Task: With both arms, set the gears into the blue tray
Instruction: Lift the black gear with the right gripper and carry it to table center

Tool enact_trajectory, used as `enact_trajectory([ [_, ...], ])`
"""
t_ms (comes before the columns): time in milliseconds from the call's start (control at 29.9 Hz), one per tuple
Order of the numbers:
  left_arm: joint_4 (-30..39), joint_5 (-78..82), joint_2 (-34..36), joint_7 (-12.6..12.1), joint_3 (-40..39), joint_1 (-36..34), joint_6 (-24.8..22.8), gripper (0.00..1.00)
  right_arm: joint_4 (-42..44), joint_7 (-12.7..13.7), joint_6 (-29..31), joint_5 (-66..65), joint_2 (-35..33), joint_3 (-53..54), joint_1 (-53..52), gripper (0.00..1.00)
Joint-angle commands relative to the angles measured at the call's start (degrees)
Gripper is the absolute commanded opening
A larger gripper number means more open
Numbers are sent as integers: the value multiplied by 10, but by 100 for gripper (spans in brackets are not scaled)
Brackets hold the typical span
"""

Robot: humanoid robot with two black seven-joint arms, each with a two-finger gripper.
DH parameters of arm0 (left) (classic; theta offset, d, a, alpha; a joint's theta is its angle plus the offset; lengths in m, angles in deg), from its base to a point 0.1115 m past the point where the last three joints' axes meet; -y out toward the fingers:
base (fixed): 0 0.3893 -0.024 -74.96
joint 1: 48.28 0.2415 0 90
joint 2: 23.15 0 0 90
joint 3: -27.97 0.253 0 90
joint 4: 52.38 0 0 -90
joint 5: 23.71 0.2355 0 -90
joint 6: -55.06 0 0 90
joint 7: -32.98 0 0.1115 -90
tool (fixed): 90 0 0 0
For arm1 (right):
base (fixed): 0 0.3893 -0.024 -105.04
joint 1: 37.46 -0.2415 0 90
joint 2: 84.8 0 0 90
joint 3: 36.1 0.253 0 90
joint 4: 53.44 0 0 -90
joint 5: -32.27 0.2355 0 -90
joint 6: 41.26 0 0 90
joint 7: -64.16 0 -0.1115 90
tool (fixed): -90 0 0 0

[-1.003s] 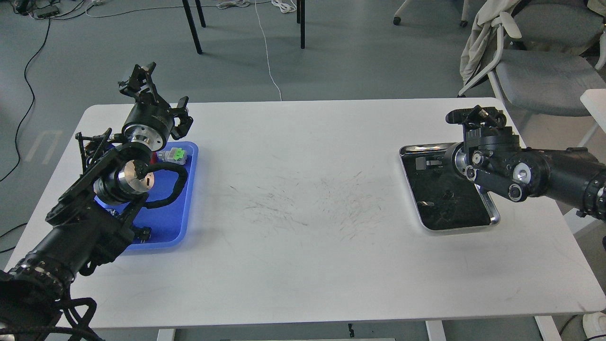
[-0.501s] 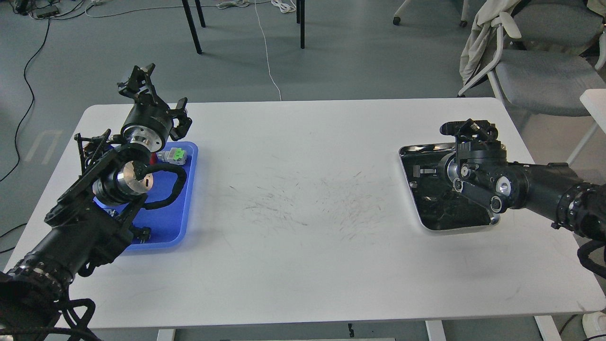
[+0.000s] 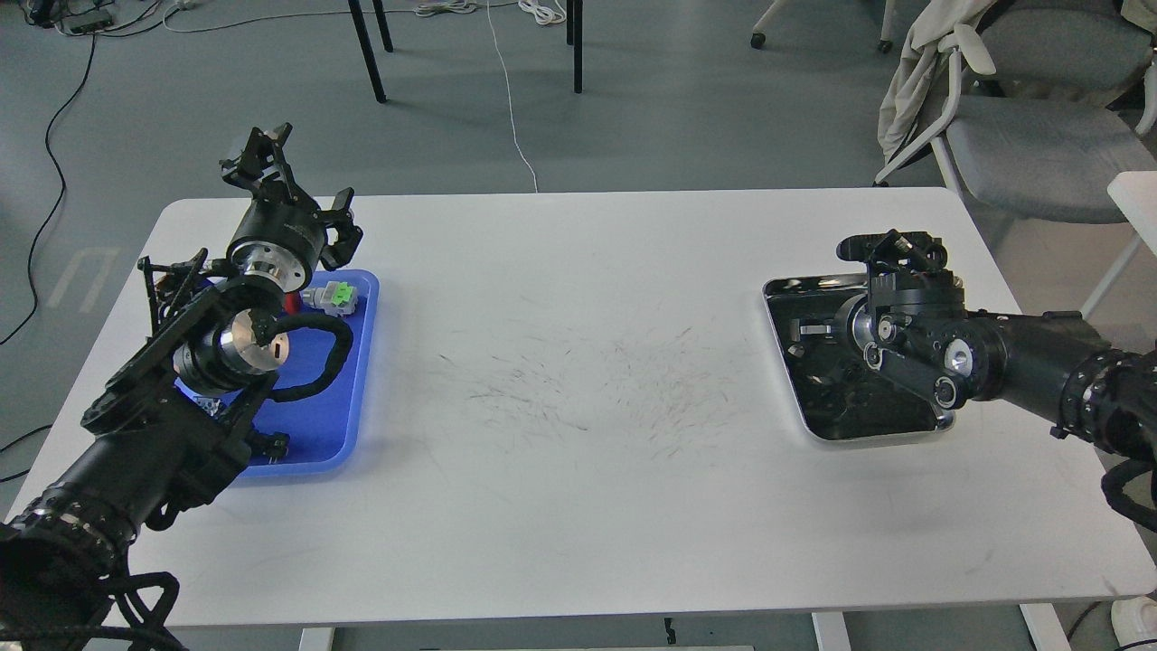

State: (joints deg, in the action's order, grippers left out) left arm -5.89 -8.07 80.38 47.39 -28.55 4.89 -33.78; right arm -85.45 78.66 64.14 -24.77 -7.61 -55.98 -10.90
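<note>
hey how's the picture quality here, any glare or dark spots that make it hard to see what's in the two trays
Head view: sharp and evenly lit, with soft shadows under both arms. The silver tray has a bright rim, but its dark floor mirrors the right arm, so small black parts there are hard to make out. The blue tray shows clearly, though the left arm covers much of it; the grey-and-green connector is plain.

Left of the scuffed, matt white table [image 3: 578,506] centre lies a smooth blue plastic tray [image 3: 316,434]; right of centre, a glossy silver metal tray [image 3: 795,407] with a dark reflective floor. The black arms carry polished metal discs.
</note>
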Motion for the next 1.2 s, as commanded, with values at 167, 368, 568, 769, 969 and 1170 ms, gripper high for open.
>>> enact_trajectory([
  [167, 0, 0, 0, 0, 0, -1, 1, 98, -7, -20, 10, 2, -5, 1, -12, 2],
  [368, -1, 0, 1, -1, 0, -4, 1, 98, -41, -18, 4, 4, -8, 8, -76, 2],
  [568, -4, 0, -1, -1, 0, -8, 1, 98, -80, -18, 7, 34, 2, 48, -184, 2],
  [769, -5, 0, -1, -1, 0, -10, 2, 98, -105, -29, -17, 133, 87, 66, -238, 1],
  [969, -6, 0, 2, -1, 0, -10, 2, 98, -90, -40, -52, 151, 128, 98, -203, 1],
  [1170, -6, 0, 1, -1, 0, -13, 2, 98, -106, -61, -77, 153, 128, 98, -152, 2],
])
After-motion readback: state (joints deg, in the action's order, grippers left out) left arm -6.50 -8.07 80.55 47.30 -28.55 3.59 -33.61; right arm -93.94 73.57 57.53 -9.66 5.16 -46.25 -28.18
